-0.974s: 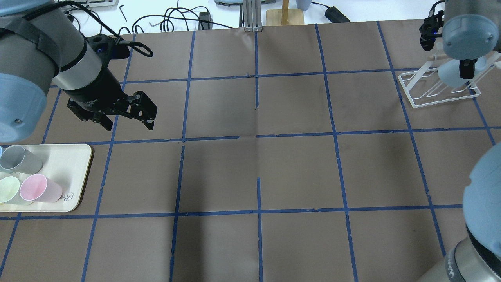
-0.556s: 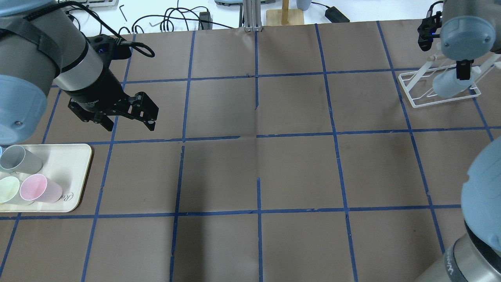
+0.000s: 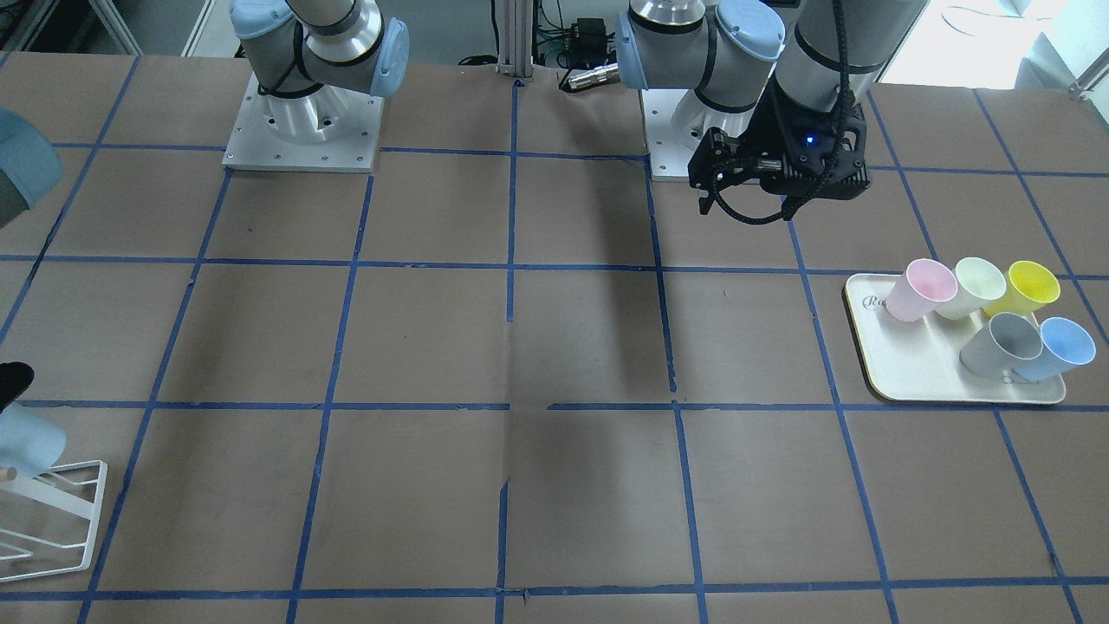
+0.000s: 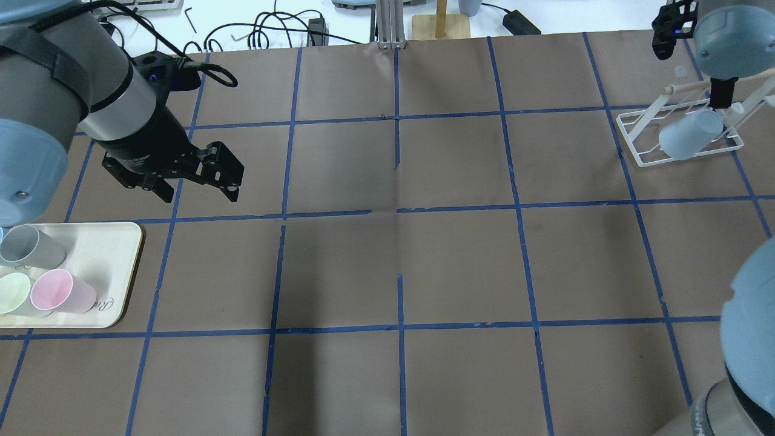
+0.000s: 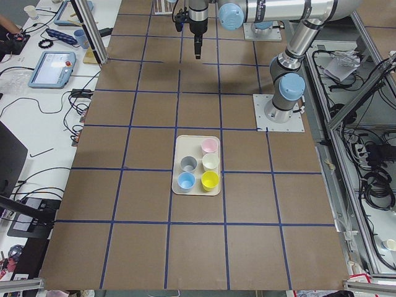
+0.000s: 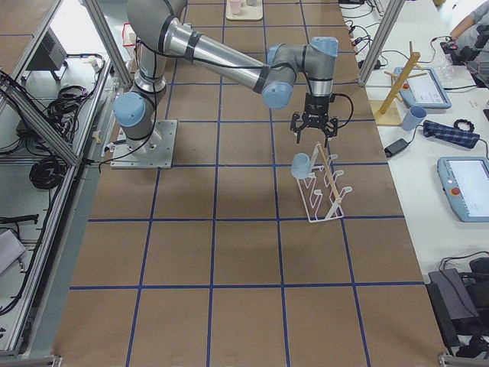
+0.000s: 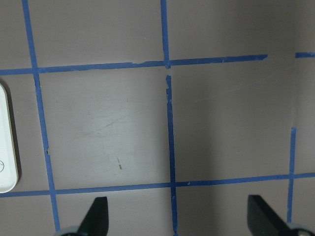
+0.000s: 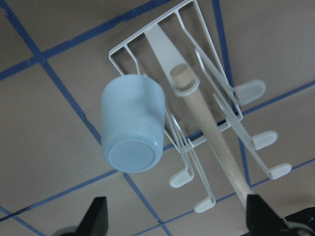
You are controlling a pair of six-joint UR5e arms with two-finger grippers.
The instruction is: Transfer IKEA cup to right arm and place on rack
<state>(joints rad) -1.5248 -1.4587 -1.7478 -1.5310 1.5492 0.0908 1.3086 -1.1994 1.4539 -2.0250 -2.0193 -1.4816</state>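
The pale blue IKEA cup (image 8: 132, 129) hangs mouth-down and tilted on the white wire rack (image 8: 211, 88), beside its wooden top bar. It also shows in the overhead view (image 4: 690, 134) and the front-facing view (image 3: 30, 442). My right gripper (image 8: 178, 221) is open and empty, above the cup and apart from it; it also shows in the right-side view (image 6: 312, 134). My left gripper (image 4: 200, 178) is open and empty, hovering over bare table beyond the tray. The left wrist view shows its fingertips (image 7: 98, 216) spread over the table.
A cream tray (image 3: 918, 381) at my left holds a second blue cup (image 3: 1061, 347), a grey cup (image 3: 1001, 342), a pink cup (image 3: 923, 290), a pale green one and a yellow one. The table is brown with a blue tape grid. Cables lie beyond the far edge.
The right gripper lowered the blue cup onto the rack, let it go and pulled back up. The cup now rests on the rack alone. The left arm barely moved.
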